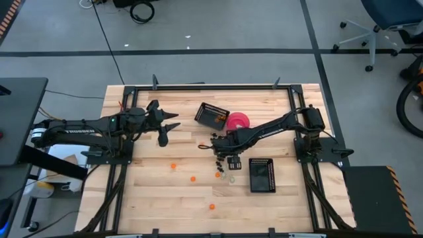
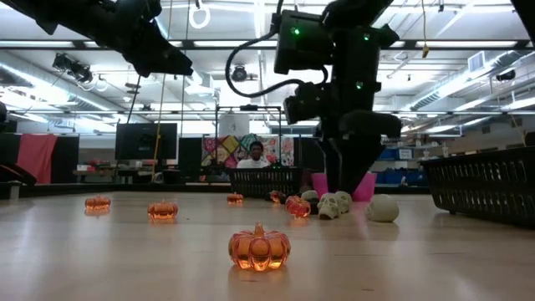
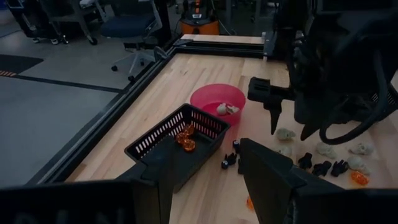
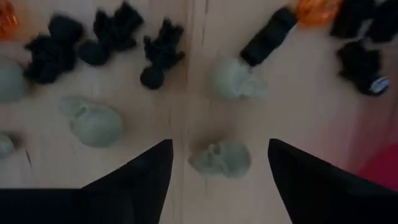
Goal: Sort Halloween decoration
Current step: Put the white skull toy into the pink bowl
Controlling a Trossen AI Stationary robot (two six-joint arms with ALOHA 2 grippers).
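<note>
"TROSSEN" lettering marks the left arm [image 1: 69,131]; right hand [image 4: 221,158] spread around pale skull [image 4: 222,160].

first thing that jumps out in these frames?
The right gripper hangs open over the heap of trinkets mid-table, a pale skull lying between its fingers. Around it lie more skulls and black figures, with orange pumpkins scattered toward the table's front edge. Behind the heap, a pink bowl holds pale pieces and a black basket holds orange ones; the left gripper waits apart at the table's left.
</note>
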